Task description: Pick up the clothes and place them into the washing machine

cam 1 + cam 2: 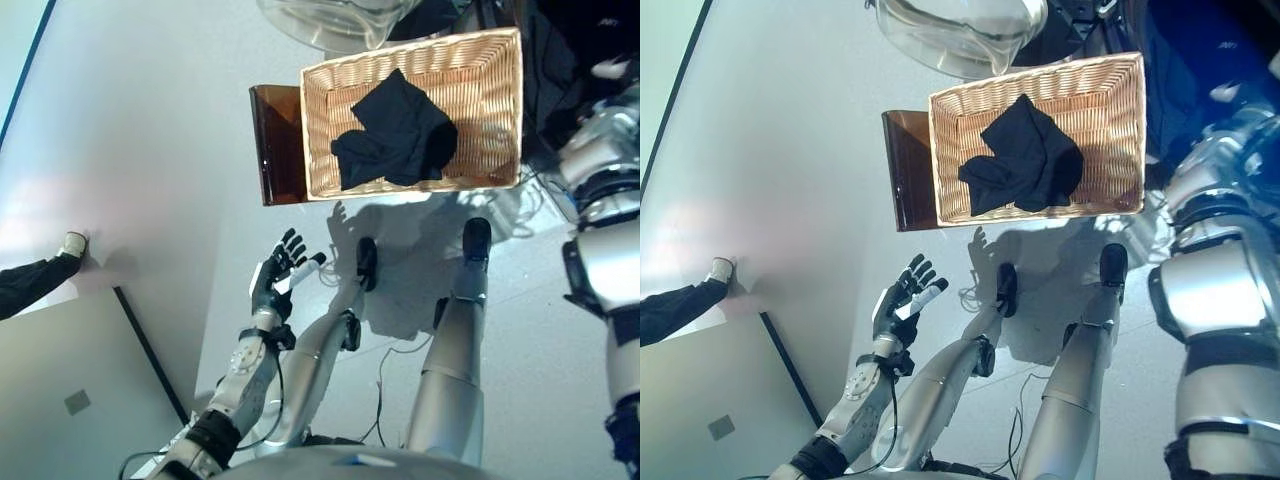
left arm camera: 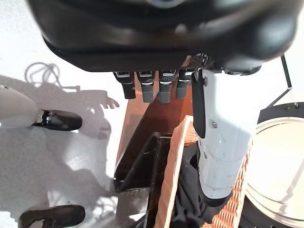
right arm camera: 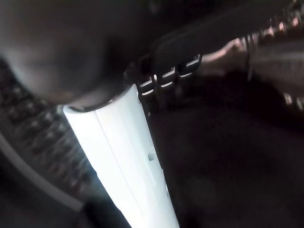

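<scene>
Left eye view, nearest first: the left hand (image 1: 275,272) hovers over the floor with fingers spread, holding nothing. The right hand's (image 3: 121,156) fingers are spread too. Farther off, dark clothes (image 1: 395,132) lie crumpled in a wicker basket (image 1: 320,120). They look soft, light and limp; pinching the raised middle fold seems best. Beyond sits the washing machine (image 1: 335,20).

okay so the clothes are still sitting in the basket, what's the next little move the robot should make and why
Probably reach the right hand over toward the black clothes. They lie bunched in the wicker basket, untouched, and the left hand hangs open and empty short of the basket. The right hand shows small and blurred at the edge of both eye views, but it looks open and so fit to reach for the cloth, which makes it my choice, though its own wrist view is too dark to tell whether it holds anything or is already moving.
</scene>
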